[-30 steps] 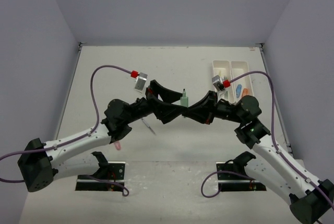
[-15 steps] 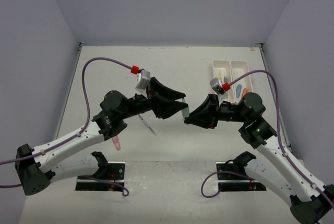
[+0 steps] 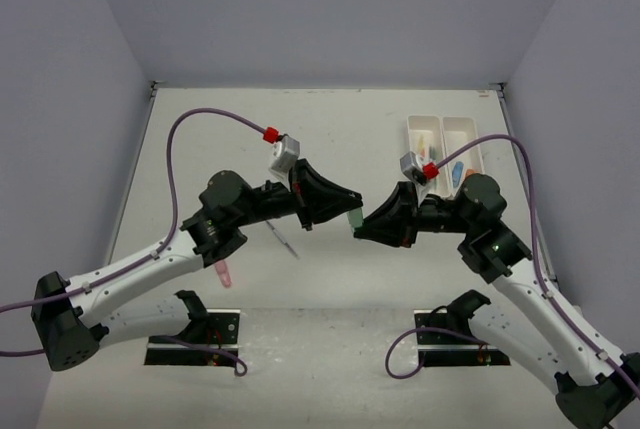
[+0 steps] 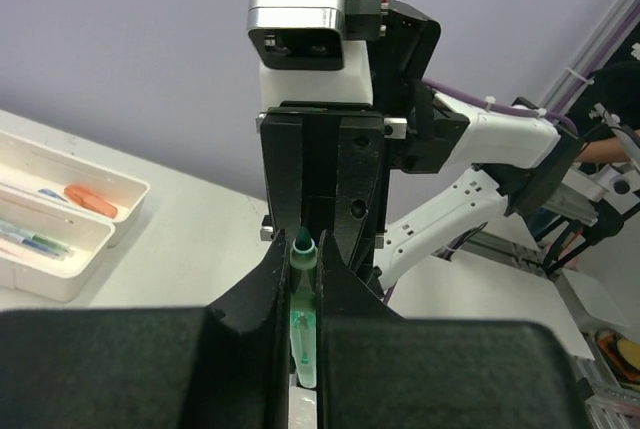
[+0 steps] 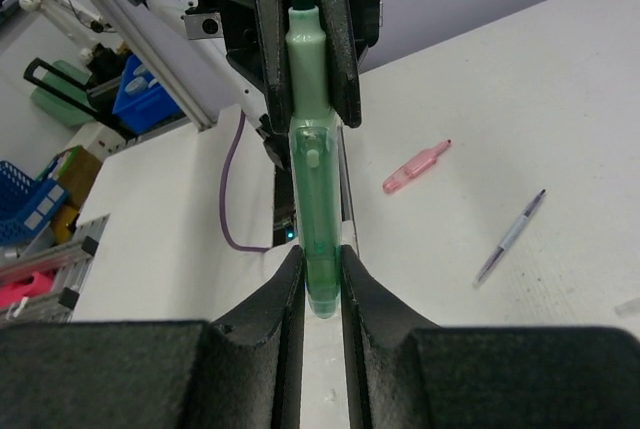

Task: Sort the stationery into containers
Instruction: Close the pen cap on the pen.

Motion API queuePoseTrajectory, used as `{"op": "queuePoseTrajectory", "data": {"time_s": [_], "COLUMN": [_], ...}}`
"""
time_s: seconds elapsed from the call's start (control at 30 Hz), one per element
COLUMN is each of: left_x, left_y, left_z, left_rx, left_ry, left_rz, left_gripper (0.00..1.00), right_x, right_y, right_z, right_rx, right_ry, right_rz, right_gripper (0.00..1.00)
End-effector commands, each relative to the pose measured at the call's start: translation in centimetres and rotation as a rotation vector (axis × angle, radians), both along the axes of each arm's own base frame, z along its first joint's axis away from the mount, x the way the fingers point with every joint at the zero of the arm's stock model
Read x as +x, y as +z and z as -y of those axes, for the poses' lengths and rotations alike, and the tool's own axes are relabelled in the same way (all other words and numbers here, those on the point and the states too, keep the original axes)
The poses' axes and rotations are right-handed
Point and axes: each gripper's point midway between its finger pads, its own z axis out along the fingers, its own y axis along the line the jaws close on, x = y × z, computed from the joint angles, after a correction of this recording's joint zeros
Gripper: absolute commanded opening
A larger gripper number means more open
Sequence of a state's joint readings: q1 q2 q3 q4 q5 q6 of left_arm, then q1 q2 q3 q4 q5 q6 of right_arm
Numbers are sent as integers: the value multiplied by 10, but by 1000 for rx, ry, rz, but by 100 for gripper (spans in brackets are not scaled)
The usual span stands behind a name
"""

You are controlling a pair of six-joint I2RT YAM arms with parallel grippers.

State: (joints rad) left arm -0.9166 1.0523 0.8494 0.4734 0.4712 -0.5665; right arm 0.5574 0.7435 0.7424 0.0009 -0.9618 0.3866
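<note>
Pale green plastic marker (image 5: pixel 312 189) spans left gripper (image 4: pixel 303 279) to right gripper (image 5: pixel 322 284), both clamped on it; 2 white plastic trays (image 3: pixel 460 127) behind the right.

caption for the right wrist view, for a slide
Right gripper and left gripper both shut on one translucent green plastic marker, one at each end.

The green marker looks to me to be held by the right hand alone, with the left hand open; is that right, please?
Not quite: the left hand is shut on the green marker as well, clamping its tip end, as the right wrist view shows. The right hand holds the other end.
</note>
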Motion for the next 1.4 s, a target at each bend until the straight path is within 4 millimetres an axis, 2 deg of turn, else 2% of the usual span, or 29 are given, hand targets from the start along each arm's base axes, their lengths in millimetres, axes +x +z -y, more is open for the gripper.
{"op": "queuePoseTrajectory", "data": {"time_s": [0.0, 0.13, 0.2, 0.27, 0.37, 0.4, 0.43, 0.47, 0.5, 0.53, 0.63, 0.7, 0.77, 0.8, 0.9, 1.07, 1.27, 1.3, 1.37], "left_x": [17, 31, 32, 34, 30, 28, 25, 24, 25, 27, 33, 36, 39, 39, 37, 32, 24, 24, 25], "left_y": [42, 60, 66, 68, 64, 61, 57, 53, 50, 42, 25, 14, 5, 2, -3, -7, -15, -17, -27], "left_z": [-24, -45, -50, -54, -47, -44, -41, -38, -38, -37, -37, -34, -31, -29, -24, -16, -10, -9, -4], "left_rx": [-87, -129, -144, -151, -141, -139, -144, -140, -136, -126, -99, -71, -52, -50, -50, -47, -39, -29, 8], "left_ry": [140, 256, 264, 267, 215, 195, 168, 151, 154, 160, 187, 194, 195, 190, 159, 98, 36, 31, 20], "left_rz": [34, -3, -12, -20, -30, -38, -42, -50, -56, -68, -101, -117, -130, -137, -164, -197, -239, -251, -285], "left_gripper": [0, 0, 0, 0, 0, 0, 0, 0, 0, 0, 0, 0, 0, 0, 0, 0, 0, 0, 0], "right_x": [0, 0, 0, -2, 2, 1, 2, 6, 6, 9, 1, -3, -5, -3, 8, 24, 38, 38, 38], "right_y": [-25, -63, -71, -71, -56, -51, -43, -37, -31, -19, -2, 6, 7, 10, 7, 8, 18, 19, 25], "right_z": [-1, -3, -3, -3, -4, -4, -3, -3, -1, 2, 4, 1, 0, -2, -6, -15, -17, -17, -18], "right_rx": [-56, -96, -108, -108, -71, -64, -57, -53, -46, -35, 2, 37, 52, 68, 73, 70, 67, 69, 72], "right_ry": [29, 60, 57, 66, 36, 43, 23, -8, -26, -69, -65, -38, -19, -23, -55, -61, -120, -117, -105], "right_rz": [-2, -52, -72, -79, -41, -36, -39, -45, -40, -39, -48, -82, -119, -121, -146, -165, -141, -139, -126], "right_gripper": [0, 0, 0, 0, 1, 14, 42, 66, 79, 83, 78, 70, 67, 66, 70, 67, 65, 64, 54]}}
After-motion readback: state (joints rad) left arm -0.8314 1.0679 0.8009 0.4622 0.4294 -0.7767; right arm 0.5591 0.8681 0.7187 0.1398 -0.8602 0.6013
